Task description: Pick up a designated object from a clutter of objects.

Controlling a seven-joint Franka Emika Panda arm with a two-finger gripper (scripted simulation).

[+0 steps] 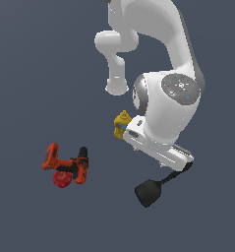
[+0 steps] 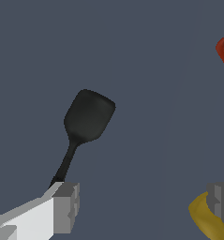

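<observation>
End effector (image 2: 141,206) is spread wide w/ nothing between its fingers (image 2: 66,206), prob. because it's lining up on the spatula (image 1: 149,192), which lies flat on the surface (image 1: 30,74). Wrist view has one finger right by the thin handle and the other over by the yellow bottle (image 1: 122,124), so the handle isn't centred yet. Drill (image 1: 67,165) and red ball (image 1: 62,179) touch each other, well apart from the spatula, so approach looks uncrowded.

Just the tabletop, really

Flat tabletop (image 1: 30,59) in a dark slate blue-grey, same even matte shade edge to edge, and it fills the background in the wrist view (image 2: 146,51) too.
</observation>
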